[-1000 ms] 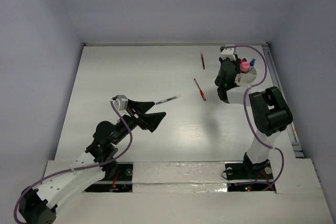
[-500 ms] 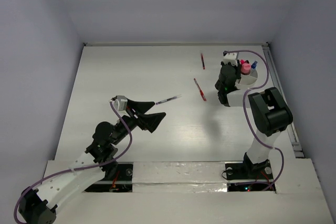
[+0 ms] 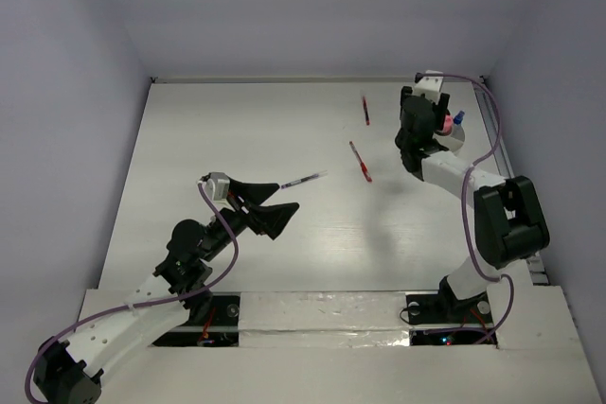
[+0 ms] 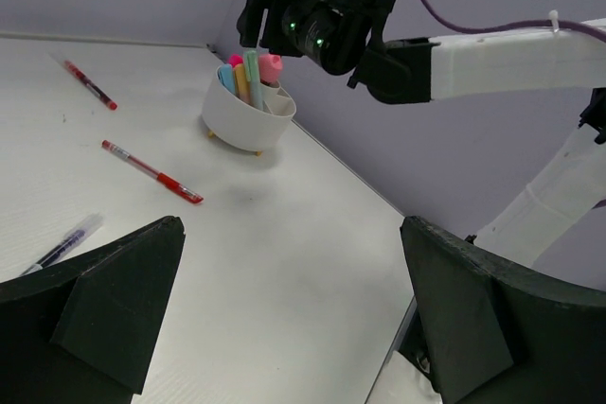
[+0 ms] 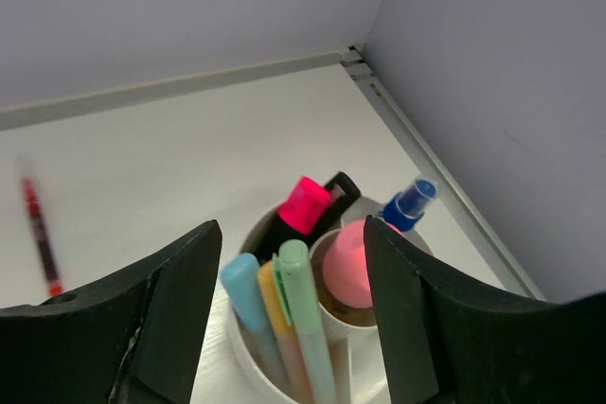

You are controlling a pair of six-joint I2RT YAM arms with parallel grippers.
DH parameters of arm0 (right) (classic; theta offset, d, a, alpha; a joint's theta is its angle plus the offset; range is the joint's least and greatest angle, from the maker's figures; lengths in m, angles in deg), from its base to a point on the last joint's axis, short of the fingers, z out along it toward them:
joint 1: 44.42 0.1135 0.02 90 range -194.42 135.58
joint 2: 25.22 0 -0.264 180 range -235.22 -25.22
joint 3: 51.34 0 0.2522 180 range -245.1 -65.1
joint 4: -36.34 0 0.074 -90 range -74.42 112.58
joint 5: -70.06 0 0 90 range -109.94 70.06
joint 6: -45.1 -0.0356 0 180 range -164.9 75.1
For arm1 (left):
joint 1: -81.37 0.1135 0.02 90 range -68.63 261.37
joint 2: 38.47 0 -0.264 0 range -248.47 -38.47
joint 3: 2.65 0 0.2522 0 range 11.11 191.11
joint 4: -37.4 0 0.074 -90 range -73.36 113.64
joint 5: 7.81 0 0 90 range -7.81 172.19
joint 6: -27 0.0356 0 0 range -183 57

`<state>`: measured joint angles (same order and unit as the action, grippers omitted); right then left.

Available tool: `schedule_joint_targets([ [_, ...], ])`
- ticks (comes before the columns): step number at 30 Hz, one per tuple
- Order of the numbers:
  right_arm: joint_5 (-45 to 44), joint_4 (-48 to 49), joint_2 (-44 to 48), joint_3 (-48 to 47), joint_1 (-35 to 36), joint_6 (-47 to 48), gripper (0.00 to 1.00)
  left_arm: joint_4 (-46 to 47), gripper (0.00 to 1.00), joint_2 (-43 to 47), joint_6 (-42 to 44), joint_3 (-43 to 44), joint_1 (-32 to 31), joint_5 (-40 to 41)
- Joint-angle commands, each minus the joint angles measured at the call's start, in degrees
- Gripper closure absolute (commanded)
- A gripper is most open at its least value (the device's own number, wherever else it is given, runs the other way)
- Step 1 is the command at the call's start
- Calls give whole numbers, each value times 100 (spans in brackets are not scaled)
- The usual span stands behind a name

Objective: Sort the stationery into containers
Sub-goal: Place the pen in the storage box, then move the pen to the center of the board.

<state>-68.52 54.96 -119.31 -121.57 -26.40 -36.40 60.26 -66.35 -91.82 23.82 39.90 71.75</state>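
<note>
1. Currently, the small round white cup (image 4: 242, 122) stands on the white desk (image 3: 237, 139) near its far right corner.
2. In the cup stand a pale-blue marker (image 5: 241, 283), an orange marker (image 5: 269, 302), a pale-green marker (image 5: 295, 283), a pink-capped highlighter (image 5: 305, 203), a rounded pink item (image 5: 346, 262) and a blue-capped pen (image 5: 410, 203).
3. The right gripper (image 5: 292, 232) hangs directly over the cup. Its jaws are spread apart and grip nothing.
4. One thin red pen (image 3: 366, 111) lies near the far edge, right of the middle.
5. A second red pen (image 3: 360, 161) lies nearer the desk's centre, well apart from the cup.
6. A grey pen with a clear cap (image 3: 303, 179) lies left of centre.
7. The left gripper (image 4: 292, 229) sits just on the near side of the grey pen. Its jaws are wide apart and empty.
</note>
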Motion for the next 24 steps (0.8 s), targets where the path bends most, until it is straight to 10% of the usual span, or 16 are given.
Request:
schedule_joint_targets([
  [1, 549, -934, 416, -478, -27, -734, 32, 284, 1, 72, -1, -23, 8, -11],
  [6, 1805, -1575, 575, -742, -27, -1077, 43, 284, 1, 2, 17, -14, 8, 50],
  [10, 3308, -2717, -47, -1792, -27, -1402, 95, 258, 1, -77, 52, -5, 8, 138],
  [14, 3969, -4087, -1294, -3411, -27, -1526, 98, 284, 4, -191, 96, 3, 8, 147],
  [18, 4120, -5564, -2692, -5266, -27, -1666, 87, 346, 15, -384, 131, 12, 8, 138],
  [22, 3856, -6208, -4008, -6743, -27, -1798, 35, 372, 23, -446, 157, 4, 8, 182],
  [24, 3786, -6628, -4441, -7654, -27, -1868, 31, 372, 25, -464, 166, -5, 8, 182],
])
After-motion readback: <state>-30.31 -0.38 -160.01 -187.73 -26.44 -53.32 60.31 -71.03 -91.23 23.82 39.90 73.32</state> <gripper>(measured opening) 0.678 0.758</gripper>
